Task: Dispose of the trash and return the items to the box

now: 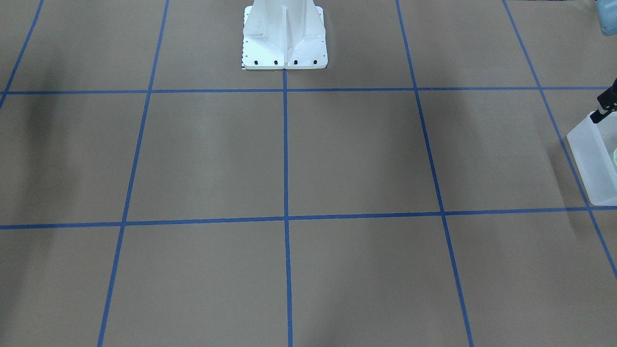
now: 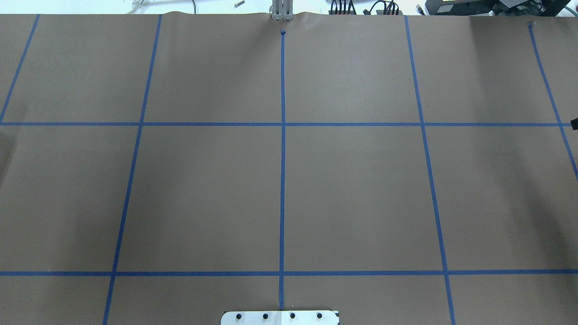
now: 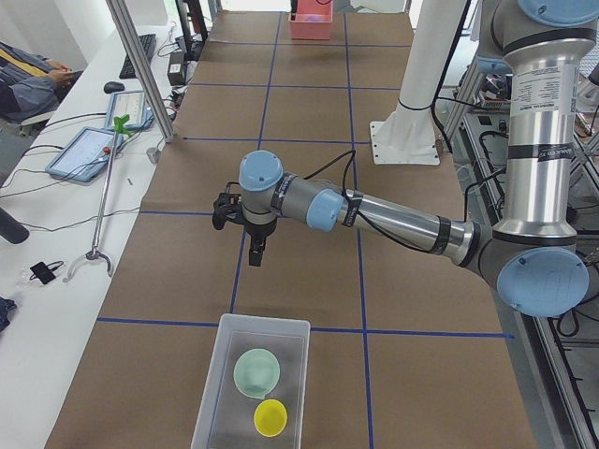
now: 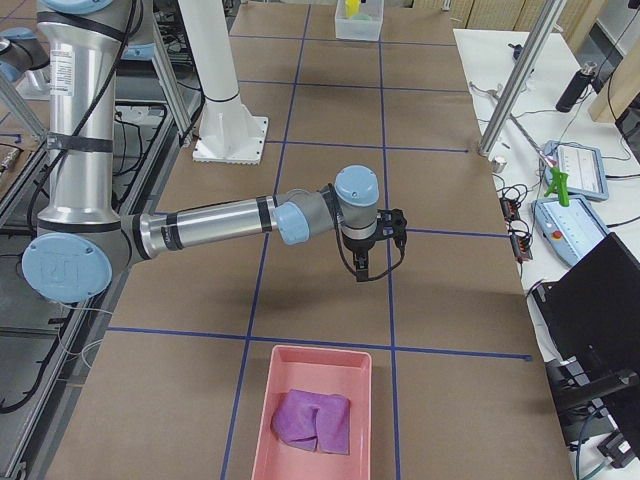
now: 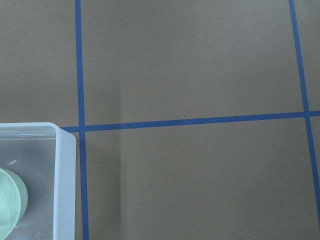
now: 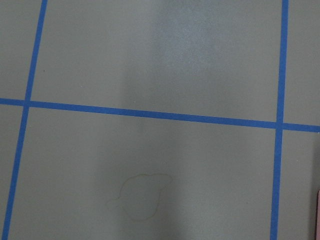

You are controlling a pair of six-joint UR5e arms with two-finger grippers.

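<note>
The frosted white box (image 3: 213, 393) stands at the table's end on my left. It holds the mint-green bowl (image 3: 256, 371) and a yellow cup (image 3: 271, 417). The box (image 1: 590, 159) shows at the right edge of the front view, and its corner (image 5: 65, 165) and the bowl (image 5: 9, 202) show in the left wrist view. My left gripper (image 3: 255, 251) hangs above the table just beyond the box and holds nothing I can see. Only its dark tip (image 1: 600, 114) shows in the front view, so I cannot tell if it is open. My right gripper (image 4: 362, 268) hangs over bare table, its state unclear.
A pink tray (image 4: 262, 420) with a purple cloth (image 4: 312, 420) stands at the table's end on my right. The white robot base (image 1: 284, 43) stands at the middle of the back edge. Blue tape lines grid the brown table. Operators' desks with tablets run along the far side.
</note>
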